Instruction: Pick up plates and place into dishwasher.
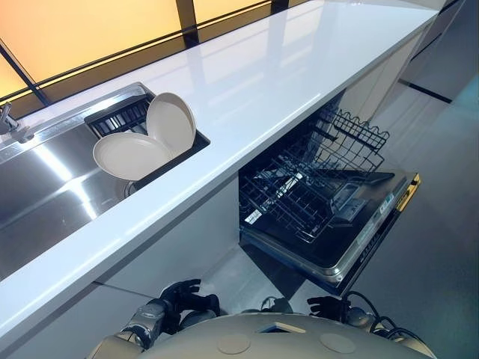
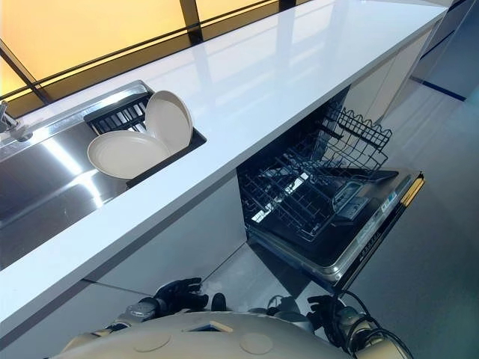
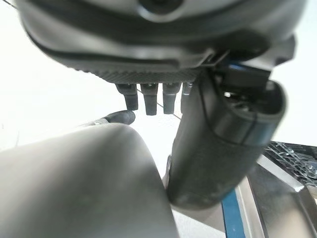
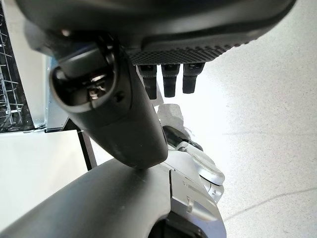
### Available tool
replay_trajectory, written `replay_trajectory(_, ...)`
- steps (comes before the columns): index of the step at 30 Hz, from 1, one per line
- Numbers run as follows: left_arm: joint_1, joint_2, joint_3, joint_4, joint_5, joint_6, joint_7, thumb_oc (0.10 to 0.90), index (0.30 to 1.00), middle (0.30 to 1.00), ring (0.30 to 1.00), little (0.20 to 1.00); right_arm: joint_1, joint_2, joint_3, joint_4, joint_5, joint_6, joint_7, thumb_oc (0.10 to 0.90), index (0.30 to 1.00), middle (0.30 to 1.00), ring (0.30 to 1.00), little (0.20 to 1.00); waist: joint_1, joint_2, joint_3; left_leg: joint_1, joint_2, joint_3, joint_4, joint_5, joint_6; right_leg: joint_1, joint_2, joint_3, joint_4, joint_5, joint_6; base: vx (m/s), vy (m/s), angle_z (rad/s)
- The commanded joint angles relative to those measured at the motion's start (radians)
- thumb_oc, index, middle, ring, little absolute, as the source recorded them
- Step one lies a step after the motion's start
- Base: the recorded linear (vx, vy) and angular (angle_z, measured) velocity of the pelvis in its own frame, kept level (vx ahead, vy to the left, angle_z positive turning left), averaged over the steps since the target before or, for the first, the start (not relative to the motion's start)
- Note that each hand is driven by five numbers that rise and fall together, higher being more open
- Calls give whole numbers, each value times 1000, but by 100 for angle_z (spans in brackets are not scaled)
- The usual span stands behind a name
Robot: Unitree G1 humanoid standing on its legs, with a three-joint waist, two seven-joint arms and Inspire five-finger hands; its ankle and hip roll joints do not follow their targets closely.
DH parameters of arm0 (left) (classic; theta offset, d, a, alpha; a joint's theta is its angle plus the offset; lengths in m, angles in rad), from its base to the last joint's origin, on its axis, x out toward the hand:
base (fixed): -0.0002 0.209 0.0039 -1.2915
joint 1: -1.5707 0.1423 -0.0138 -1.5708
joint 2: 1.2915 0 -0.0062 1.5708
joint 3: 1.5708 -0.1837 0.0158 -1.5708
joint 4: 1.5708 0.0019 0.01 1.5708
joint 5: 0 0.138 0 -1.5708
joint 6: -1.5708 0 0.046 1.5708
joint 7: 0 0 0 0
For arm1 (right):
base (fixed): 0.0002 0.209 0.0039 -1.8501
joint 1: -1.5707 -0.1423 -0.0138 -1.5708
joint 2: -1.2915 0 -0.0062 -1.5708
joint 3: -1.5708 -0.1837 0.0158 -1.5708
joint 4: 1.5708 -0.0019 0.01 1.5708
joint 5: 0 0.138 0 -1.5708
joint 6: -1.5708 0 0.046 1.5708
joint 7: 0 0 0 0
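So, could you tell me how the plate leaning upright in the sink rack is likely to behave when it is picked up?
The leaning plate looks rigid and glossy, so probably slippery and breakable. It rests against the flat plate in the dark rack, so it may tip or slide once nudged.

You have a long white counter (image 1: 284,67) running across the scene, glossy enough to catch the light. Set into its left end is a steel sink (image 1: 45,187), and a tap (image 1: 9,123) stands at the sink's far left edge. Behind the counter you see a window (image 1: 90,30) glowing orange, split by dark frame bars. White cabinet fronts (image 1: 187,239) sit under the counter, above a pale grey floor (image 1: 441,247).
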Motion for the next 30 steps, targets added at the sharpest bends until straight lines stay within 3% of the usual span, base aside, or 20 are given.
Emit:
replay_trajectory(1, -46, -19, 9, 44, 43, 4, 18, 800, 900, 900, 900, 900, -53, 84, 10, -28, -6, -48, 22, 800, 900, 900, 900, 900, 21, -39, 16, 60, -81, 36, 6, -102, 57, -30, -33, -2, 65, 8, 60, 0, 0, 0)
replay_trajectory(7, -51, -21, 1, 35, 37, -27, 20, 800, 900, 900, 900, 900, -51, 87, 14, -25, -14, -52, 19, 800, 900, 900, 900, 900, 20, -37, 14, 63, -82, 38, 6, -104, 58, -29, -35, -3, 67, 7, 61, 0, 0, 0)
replay_trajectory(11, -61, -19, -9, -2, -10, -120, 26, 800, 900, 900, 900, 900, -57, 82, 22, -35, -9, -42, 22, 800, 900, 900, 900, 900, 19, -35, 15, 65, -83, 39, 6, -104, 58, -30, -34, 0, 72, 5, 61, 0, 0, 0)
replay_trajectory(15, -86, 1, -66, -137, 37, -251, 11, 800, 900, 900, 900, 900, -61, 68, 38, -64, -2, -18, 28, 800, 900, 900, 900, 900, 22, -32, 26, 60, -81, 40, 6, -100, 56, -36, -33, 1, 77, 6, 61, -21, 3, 0)
replay_trajectory(18, -118, 21, -130, -298, 24, -244, -76, 800, 900, 900, 900, 900, -66, 54, 51, -88, 14, -5, 32, 800, 900, 900, 900, 900, 25, -28, 37, 53, -80, 38, 6, -97, 55, -42, -32, -1, 78, 11, 62, -65, -3, 1)
replay_trajectory(20, -137, 49, -184, -484, -36, -177, -158, 800, 900, 900, 900, 900, -65, 45, 59, -118, 20, 12, 34, 800, 900, 900, 900, 900, 25, -24, 43, 48, -80, 35, 6, -94, 54, -47, -32, -2, 78, 15, 64, -60, -4, 0)
replay_trajectory(22, -150, 75, -211, -614, -88, -162, -223, 800, 900, 900, 900, 900, -58, 39, 63, -148, 18, 26, 32, 800, 900, 900, 900, 900, 23, -20, 46, 43, -80, 33, 6, -94, 54, -51, -32, -2, 77, 17, 67, -50, 0, 1)
replay_trajectory(25, -192, 119, -229, -958, -268, -29, -350, 800, 900, 900, 900, 900, -33, 34, 63, -193, 20, 34, 16, 800, 900, 900, 900, 900, 17, -15, 53, 34, -79, 32, 6, -92, 56, -57, -33, -5, 74, 23, 71, -50, -8, 2)
replay_trajectory(30, -221, 110, -182, -1339, -586, 180, -463, 800, 900, 900, 900, 900, -9, 48, 45, -165, 27, -2, -12, 800, 900, 900, 900, 900, 22, -13, 55, 30, -80, 22, 6, -97, 61, -50, -35, -12, 59, 26, 74, -14, -26, 10)
